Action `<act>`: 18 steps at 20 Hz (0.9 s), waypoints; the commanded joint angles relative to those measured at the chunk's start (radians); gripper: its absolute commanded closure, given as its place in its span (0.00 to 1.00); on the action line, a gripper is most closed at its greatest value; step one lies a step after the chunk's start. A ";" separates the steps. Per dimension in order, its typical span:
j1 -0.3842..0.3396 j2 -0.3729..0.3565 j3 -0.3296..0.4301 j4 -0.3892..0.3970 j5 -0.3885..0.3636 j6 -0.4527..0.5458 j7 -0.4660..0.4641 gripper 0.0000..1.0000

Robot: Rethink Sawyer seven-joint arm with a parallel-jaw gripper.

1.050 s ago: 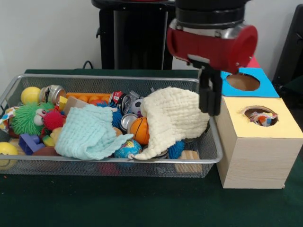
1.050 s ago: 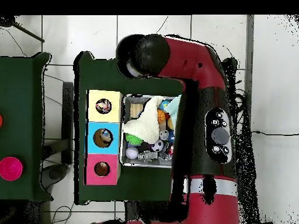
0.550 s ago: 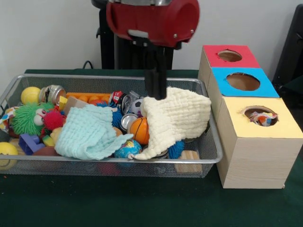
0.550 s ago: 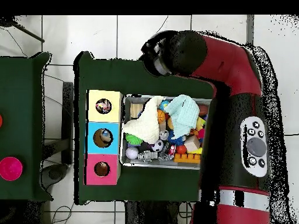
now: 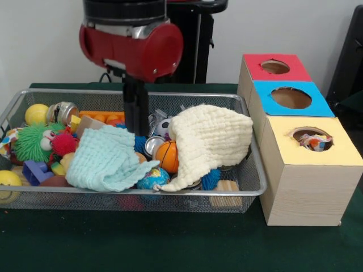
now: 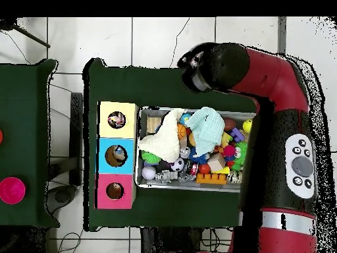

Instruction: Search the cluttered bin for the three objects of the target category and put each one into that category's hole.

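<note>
Black tool (image 5: pixel 136 116) hung over middle of wire mesh bin (image 5: pixel 249 187), tips in plain view above the contents; opening and grip could not be told. Cream waffle cloth (image 5: pixel 212 141) hid toys beneath. Yellow-topped wooden box (image 5: pixel 309 175) right of bin: patterned item (image 5: pixel 312 140) half visible in hole. Target category unclear.

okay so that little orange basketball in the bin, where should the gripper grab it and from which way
Grip the orange basketball across its round upper half, coming straight down from above. It is wedged between the cream cloth and the mint cloth, with a globe ball in front, so only its top looks free. The cream cloth overlaps one edge and may need nudging aside first.
</note>
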 commanded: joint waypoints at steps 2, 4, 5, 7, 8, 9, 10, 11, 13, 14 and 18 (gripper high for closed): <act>-0.072 0.112 0.131 0.069 -0.066 0.015 -0.349 1.00; -0.086 0.127 0.138 0.054 -0.074 0.026 -0.368 1.00; -0.096 0.130 0.145 0.057 -0.075 0.016 -0.377 1.00; -0.114 0.127 0.157 0.068 -0.076 0.011 -0.391 1.00; -0.121 0.123 0.160 0.071 -0.077 0.019 -0.396 1.00; -0.128 0.119 0.164 0.073 -0.079 0.027 -0.402 1.00; -0.135 0.106 0.164 0.087 -0.080 0.028 -0.404 1.00; -0.139 0.094 0.163 0.101 -0.083 0.024 -0.404 1.00; -0.145 0.047 0.146 0.149 -0.091 0.019 -0.390 1.00; -0.156 0.030 0.149 0.171 -0.088 0.014 -0.393 1.00; -0.194 -0.045 0.156 0.236 -0.080 0.051 -0.411 1.00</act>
